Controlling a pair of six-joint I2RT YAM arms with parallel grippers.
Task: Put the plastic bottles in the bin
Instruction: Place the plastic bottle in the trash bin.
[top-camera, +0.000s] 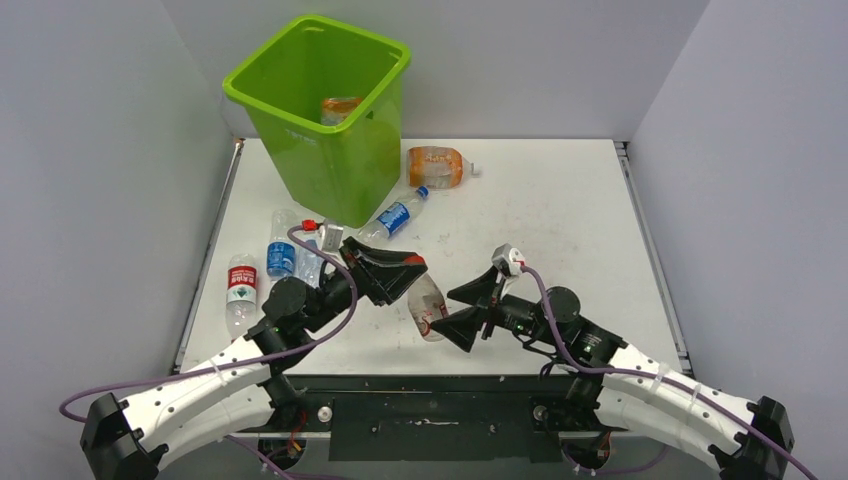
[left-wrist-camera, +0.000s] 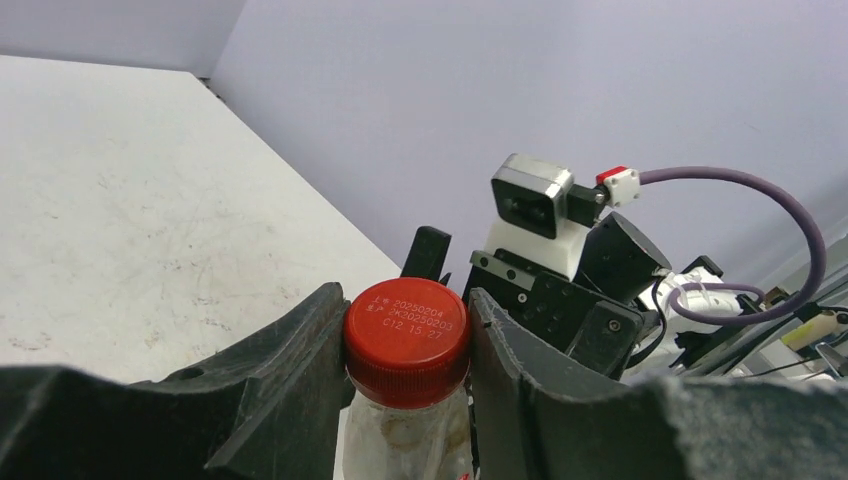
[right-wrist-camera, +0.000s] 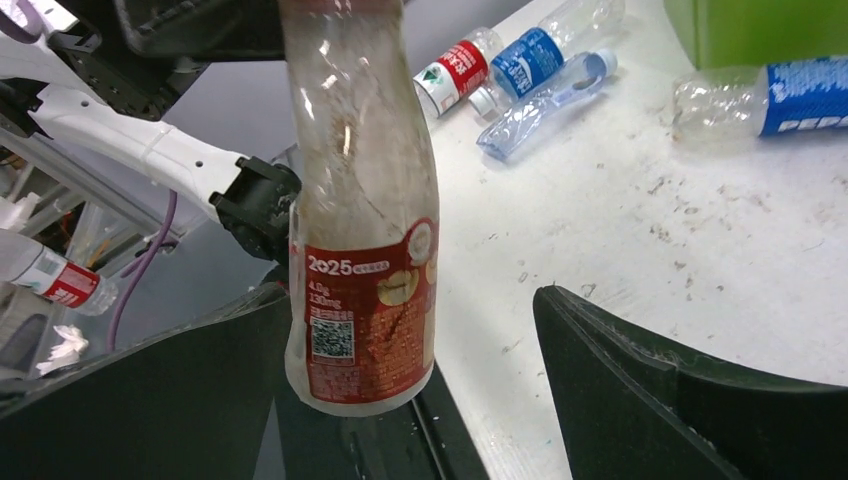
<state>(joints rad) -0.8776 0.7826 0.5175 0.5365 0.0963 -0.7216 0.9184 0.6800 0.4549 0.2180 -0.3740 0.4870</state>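
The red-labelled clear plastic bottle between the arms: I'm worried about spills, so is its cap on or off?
On. A red cap closes the red-labelled clear plastic bottle, pinched by the left gripper.

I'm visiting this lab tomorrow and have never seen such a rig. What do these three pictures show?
Two robot arms are bolted at the near edge of a white table. The wide picture looks down from above and behind them; the other two come from a camera on each wrist. The left gripper is shut on the red cap of a clear, red-labelled bottle. The right gripper stands open around that bottle's lower end, not gripping. On the table: a lime-green bin with one bottle inside, an orange bottle and a blue-labelled bottle beside it, and three more bottles at the left.
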